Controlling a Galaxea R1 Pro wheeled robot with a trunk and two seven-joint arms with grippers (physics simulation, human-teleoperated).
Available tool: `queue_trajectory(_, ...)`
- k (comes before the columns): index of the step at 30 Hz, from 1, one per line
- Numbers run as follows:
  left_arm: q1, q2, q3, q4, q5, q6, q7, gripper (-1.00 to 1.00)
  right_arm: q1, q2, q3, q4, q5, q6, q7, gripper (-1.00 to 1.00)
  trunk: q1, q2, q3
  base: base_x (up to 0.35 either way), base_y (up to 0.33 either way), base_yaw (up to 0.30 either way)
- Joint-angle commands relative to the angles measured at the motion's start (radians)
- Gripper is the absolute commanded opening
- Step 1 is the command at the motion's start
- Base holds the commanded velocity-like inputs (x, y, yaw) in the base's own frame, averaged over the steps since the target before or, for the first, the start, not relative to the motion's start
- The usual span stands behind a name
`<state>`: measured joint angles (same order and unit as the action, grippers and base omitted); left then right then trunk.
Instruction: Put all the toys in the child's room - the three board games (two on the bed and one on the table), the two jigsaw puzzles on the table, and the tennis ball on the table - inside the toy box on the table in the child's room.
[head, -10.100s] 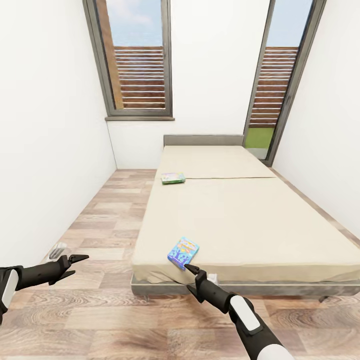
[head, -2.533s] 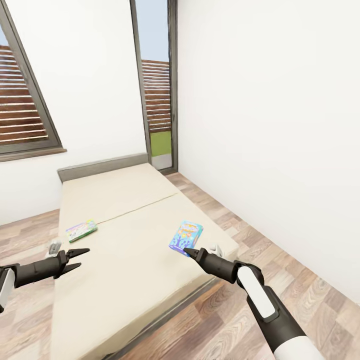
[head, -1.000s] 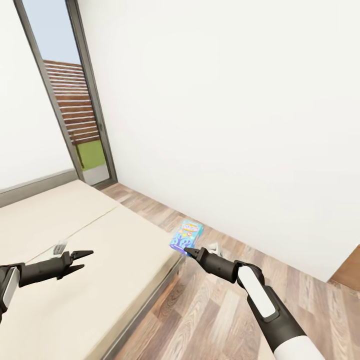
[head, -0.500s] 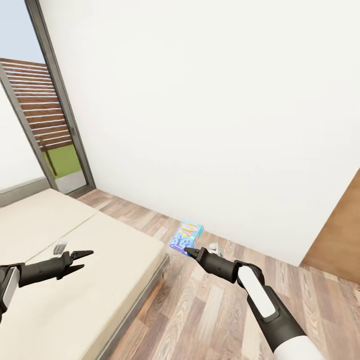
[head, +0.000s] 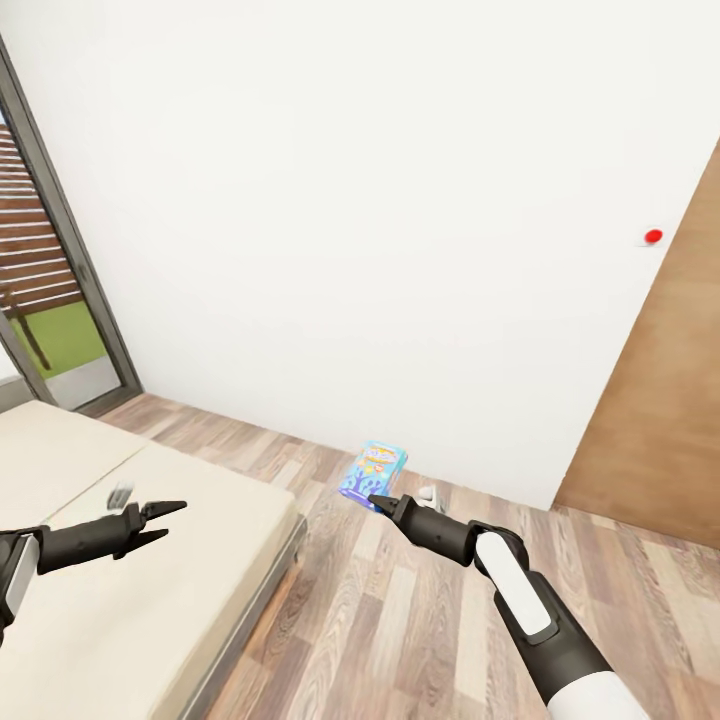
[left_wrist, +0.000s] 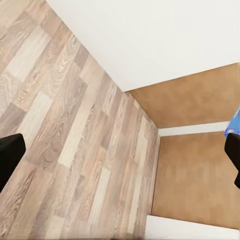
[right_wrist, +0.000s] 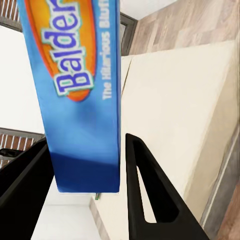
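Flat glossy board game (head: 372, 472), right hand (head: 378, 502)

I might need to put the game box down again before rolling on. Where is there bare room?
The bed below the left gripper is bare mattress. The wood floor between bed edge and white wall is also open. The right gripper holds the blue game box.

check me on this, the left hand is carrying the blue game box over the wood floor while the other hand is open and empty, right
Not quite: the right hand carries the blue game box, shut on it in the right wrist view. The left hand is the open, empty one, as the head view shows, above the bed.
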<state>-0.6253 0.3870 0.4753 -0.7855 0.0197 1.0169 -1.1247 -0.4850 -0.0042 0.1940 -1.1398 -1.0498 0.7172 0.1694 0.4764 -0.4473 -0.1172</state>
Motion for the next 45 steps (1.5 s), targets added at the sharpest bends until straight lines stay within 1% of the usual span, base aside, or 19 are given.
queue_trajectory(1, -0.001, 0.000, 0.002, 0.000, 0.002, 0.008, -0.002, 1.00, -0.001, 0.000, 0.001, 0.000, -0.001, 0.002, 0.004, -1.00, -0.003, 0.005, 0.002, 0.000, 0.000, -0.281)
queue_trajectory(7, -0.001, 0.000, 0.002, 0.000, 0.002, 0.009, -0.001, 1.00, -0.001, 0.000, 0.001, 0.000, -0.001, 0.002, 0.004, -1.00, -0.026, 0.047, 0.023, 0.000, 0.000, -0.281)
queue_trajectory(45, -0.001, -0.001, 0.002, 0.000, 0.000, 0.008, 0.001, 1.00, -0.001, -0.001, 0.000, 0.003, -0.002, 0.002, 0.004, -1.00, -0.026, 0.047, 0.042, 0.000, 0.000, -0.281)
